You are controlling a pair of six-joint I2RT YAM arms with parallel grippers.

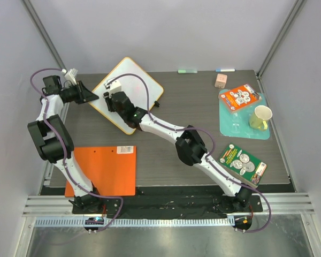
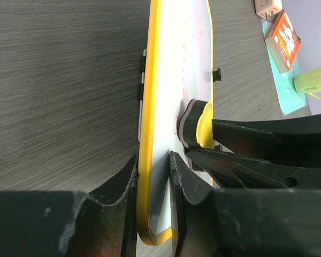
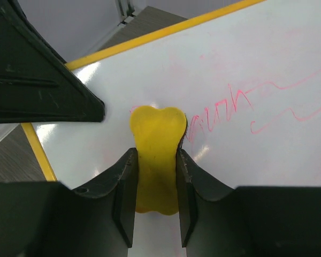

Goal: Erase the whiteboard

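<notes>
At the table's right side, a teal tray holds a pale yellow-green cup standing upright and an orange packet lying flat, which overhangs the tray's far edge. The cup looks empty, though the view is too small to be sure.

The whiteboard sits at the far left-centre of the table, turned diamond-wise. The left arm is folded back on itself, and the left gripper is clamped on the board's yellow rim, one finger on each face. The right arm stretches diagonally across the table. The right gripper is closed on a yellow eraser, whose pad is pressed against the white surface just beside the pink scribbles.
</notes>
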